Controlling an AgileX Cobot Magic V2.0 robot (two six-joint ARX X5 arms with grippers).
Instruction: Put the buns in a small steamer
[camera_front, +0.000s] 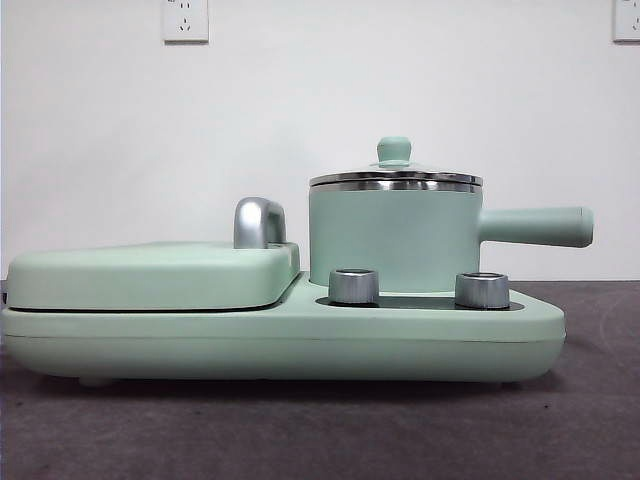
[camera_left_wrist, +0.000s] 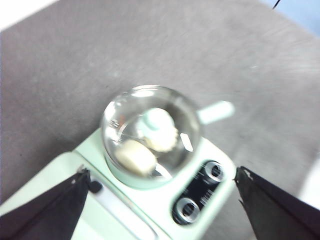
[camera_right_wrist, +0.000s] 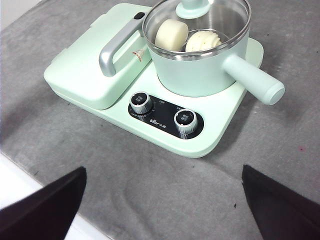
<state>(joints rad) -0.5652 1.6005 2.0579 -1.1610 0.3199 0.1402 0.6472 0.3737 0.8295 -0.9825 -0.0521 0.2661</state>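
Observation:
The small steamer, a mint-green pot with a steel rim and a long side handle, stands on the right of the green cooker base. Its glass lid with a green knob is on. Through the lid I see both buns inside: the smooth cream bun and the ridged white bun; they also show in the left wrist view. My left gripper is open and empty, high above the pot. My right gripper is open and empty, above the table in front of the cooker.
A flat lidded griddle with a chrome handle takes the cooker's left half. Two chrome knobs sit on its front panel. Grey cloth covers the table; its edge lies near my right gripper.

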